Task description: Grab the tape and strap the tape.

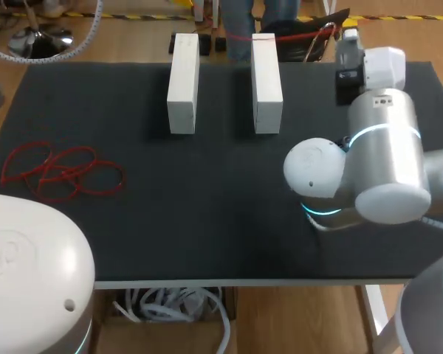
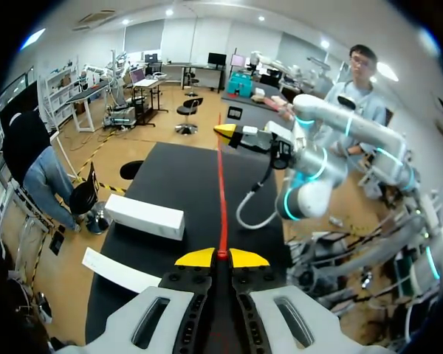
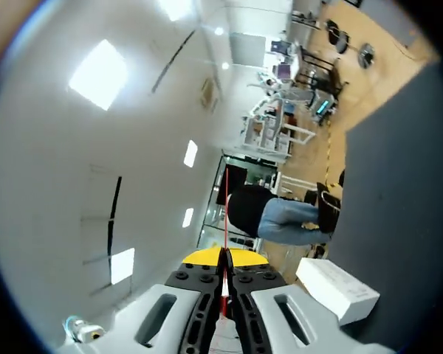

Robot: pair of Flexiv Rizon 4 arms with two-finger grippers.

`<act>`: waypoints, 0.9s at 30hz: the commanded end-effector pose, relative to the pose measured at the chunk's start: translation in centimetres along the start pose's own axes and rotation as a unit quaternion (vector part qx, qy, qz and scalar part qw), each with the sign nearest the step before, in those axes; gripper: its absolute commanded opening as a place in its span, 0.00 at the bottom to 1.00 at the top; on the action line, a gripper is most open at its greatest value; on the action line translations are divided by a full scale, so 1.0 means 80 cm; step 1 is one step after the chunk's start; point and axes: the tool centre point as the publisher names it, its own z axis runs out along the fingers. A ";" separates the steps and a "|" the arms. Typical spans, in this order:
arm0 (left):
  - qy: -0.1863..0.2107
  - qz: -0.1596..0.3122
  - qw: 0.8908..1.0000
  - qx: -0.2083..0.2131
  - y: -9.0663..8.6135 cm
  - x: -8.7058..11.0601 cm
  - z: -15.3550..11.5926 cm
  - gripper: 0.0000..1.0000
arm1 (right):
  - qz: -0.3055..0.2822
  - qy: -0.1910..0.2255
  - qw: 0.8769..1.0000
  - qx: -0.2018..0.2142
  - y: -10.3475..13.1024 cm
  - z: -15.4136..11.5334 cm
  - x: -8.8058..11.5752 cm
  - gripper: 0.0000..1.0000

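The tape point(image 2: 221, 192) hangs taut in the air near the far end of the right block point(image 1: 266, 81). The left gripper point(image 2: 221, 257) is clenched on one end and the right gripper point(image 3: 224, 258) on the other. Pulled wider, the thin strand could slip from a pinch or snap, and lowered askew it might catch only the right block, missing or toppling the left block point(image 1: 183, 81) beside it.
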 end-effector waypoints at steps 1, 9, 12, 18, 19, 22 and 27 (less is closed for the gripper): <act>0.001 0.000 1.000 -0.002 -0.001 -0.001 -0.001 0.00 | -0.101 -0.006 0.993 0.068 0.013 0.007 0.027 0.00; 0.001 0.000 1.000 -0.002 -0.001 -0.001 -0.001 0.00 | -0.242 0.057 0.958 0.147 -0.014 0.007 0.069 0.00; 0.001 0.000 1.000 -0.002 -0.001 -0.001 -0.001 0.00 | -0.307 0.081 0.934 0.162 -0.026 0.008 0.083 0.00; 0.001 0.000 1.000 -0.002 -0.001 -0.001 -0.001 0.00 | -0.410 0.112 0.891 0.159 -0.044 0.007 0.106 0.00; 0.001 0.000 1.000 -0.002 -0.001 -0.001 -0.001 0.00 | -0.425 0.113 0.884 0.157 -0.046 0.008 0.108 0.00; 0.001 0.000 1.000 -0.002 -0.001 -0.001 -0.001 0.00 | -0.466 0.112 0.866 0.141 -0.050 0.011 0.111 0.00; 0.001 0.000 1.000 -0.002 -0.001 -0.001 -0.001 0.00 | -0.477 0.097 0.868 0.098 -0.059 0.012 0.113 0.00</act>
